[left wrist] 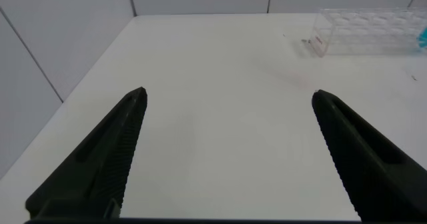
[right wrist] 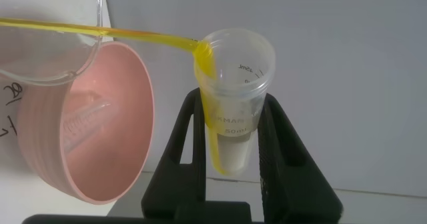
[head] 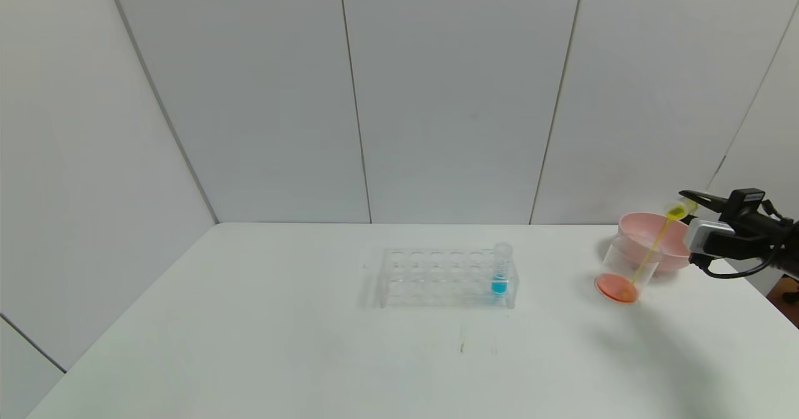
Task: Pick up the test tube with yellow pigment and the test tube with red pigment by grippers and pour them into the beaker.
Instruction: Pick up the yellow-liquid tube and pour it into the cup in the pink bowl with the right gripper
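While tipped at clear beaker (head: 627,268), right gripper (right wrist: 230,141) clamps yellow-streaked tube (right wrist: 235,94); pink ribbed bowl (head: 655,239) behind; left gripper (left wrist: 230,101) spread wide, empty.

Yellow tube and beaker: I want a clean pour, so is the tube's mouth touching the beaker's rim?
Apart. In the right wrist view the yellow tube, held by the right gripper, sits clear of the beaker; only the yellow stream bridges the gap.

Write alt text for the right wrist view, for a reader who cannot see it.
The right gripper holds the test tube with yellow pigment tipped over, its jaws shut on the tube, and a thin yellow stream runs from the tube's lip over the rim of the clear beaker. A pink bowl sits beside the beaker, with an empty clear tube lying in it.
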### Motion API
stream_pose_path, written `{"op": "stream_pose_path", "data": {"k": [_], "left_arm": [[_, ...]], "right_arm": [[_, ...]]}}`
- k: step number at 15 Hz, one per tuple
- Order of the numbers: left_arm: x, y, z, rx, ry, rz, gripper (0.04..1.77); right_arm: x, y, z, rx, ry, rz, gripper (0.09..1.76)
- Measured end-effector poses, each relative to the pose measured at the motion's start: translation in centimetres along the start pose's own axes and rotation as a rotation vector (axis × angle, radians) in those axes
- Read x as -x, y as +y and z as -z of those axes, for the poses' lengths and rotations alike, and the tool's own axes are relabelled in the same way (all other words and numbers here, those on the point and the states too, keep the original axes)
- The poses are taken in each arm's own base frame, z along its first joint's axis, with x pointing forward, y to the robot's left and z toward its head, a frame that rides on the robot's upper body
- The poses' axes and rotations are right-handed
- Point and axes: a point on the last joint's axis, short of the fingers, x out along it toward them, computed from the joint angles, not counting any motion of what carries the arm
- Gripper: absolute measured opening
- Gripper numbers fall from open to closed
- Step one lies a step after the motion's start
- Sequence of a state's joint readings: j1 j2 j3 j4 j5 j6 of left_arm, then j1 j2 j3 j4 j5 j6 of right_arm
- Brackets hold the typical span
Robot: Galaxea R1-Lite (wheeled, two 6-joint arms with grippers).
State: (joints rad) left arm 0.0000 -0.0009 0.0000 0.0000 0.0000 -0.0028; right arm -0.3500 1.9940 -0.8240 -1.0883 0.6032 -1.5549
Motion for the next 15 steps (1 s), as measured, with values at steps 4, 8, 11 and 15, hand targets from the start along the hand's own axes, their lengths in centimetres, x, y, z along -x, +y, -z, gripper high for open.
{"op": "stream_pose_path", "data": {"k": [4,8,11,15], "left_arm": [[0.00,0.00,0.00,0.000,0.000,0.000,1.76],[0.00,0.00,0.00,0.000,0.000,0.000,1.76],[0.00,0.00,0.00,0.000,0.000,0.000,1.76],[0.00,0.00,0.00,0.000,0.000,0.000,1.76]], "right_arm": [[0.07,0.02,-0.04,0.028,0.009,0.004,0.52],[0.07,-0.03,-0.09,0.040,0.010,0.006,0.52],[-0.05,-0.30,-0.27,0.069,0.005,0.027,0.52],[-0.19,-0.52,-0.52,0.119,0.030,0.048,0.52]]}}
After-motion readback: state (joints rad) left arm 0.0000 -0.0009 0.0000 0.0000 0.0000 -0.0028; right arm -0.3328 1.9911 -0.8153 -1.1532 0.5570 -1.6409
